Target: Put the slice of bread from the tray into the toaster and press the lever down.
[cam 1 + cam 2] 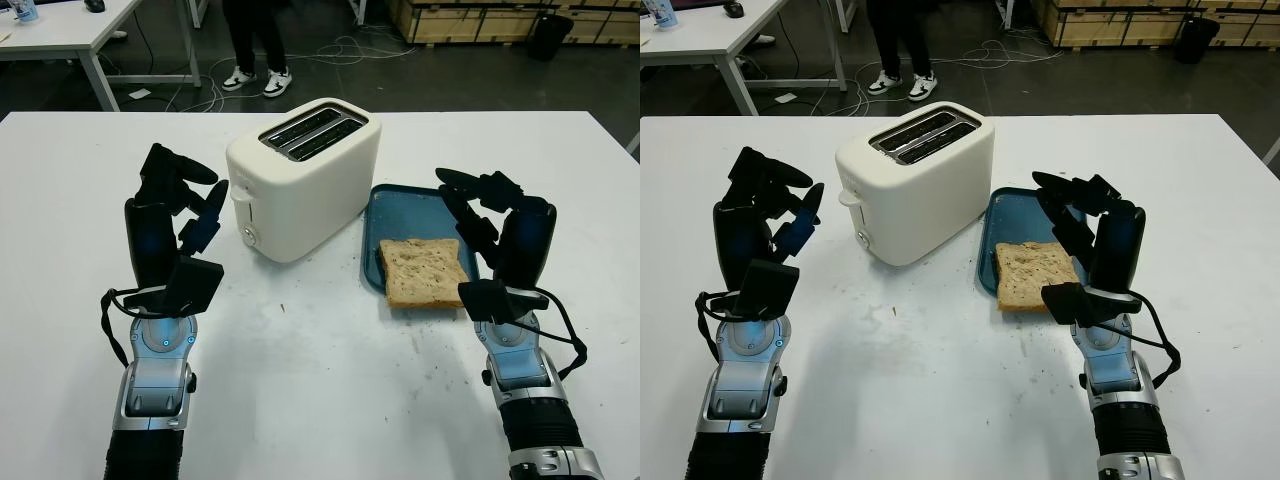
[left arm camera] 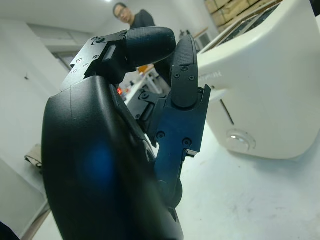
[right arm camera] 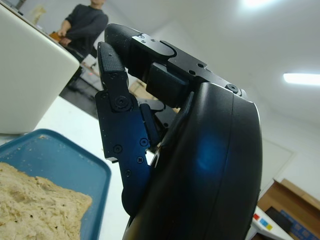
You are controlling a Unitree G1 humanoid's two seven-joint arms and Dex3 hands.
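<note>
While the slice of bread (image 1: 424,272) lies untouched on the blue tray (image 1: 400,205), nothing of the task looks begun. The tray sits right of the tabletop's (image 1: 320,400) centre, touching or just beside the white toaster (image 1: 300,180), which stands mid-tabletop toward the far edge. The slice covers the tray's near end and overhangs its near rim slightly. Both toaster slots (image 1: 300,133) are empty; the lever (image 1: 243,199) on the end facing the left arm looks up.

Right robot hand (image 1: 480,215): holds nothing, fingers curled, raised just beside the tray's right rim, fingers reaching over that edge, not touching the slice. Left robot hand (image 1: 185,205): also holds nothing, raised near the toaster's lever end, apart from it.

Step in hand, as judged: right hand to grasp the slice

- Take it at the overhanging near edge or the right edge, where fingers can get beneath; the tray rim blocks the other sides
- Bread is soft, so a light pinch; a hard one would tear or crumple it
- Turn the slice upright and line it up with a slot's long axis before lowering
- Left hand is well placed for the lever; steady the toaster if it slides

A person (image 1: 255,40) stands beyond the far edge
</note>
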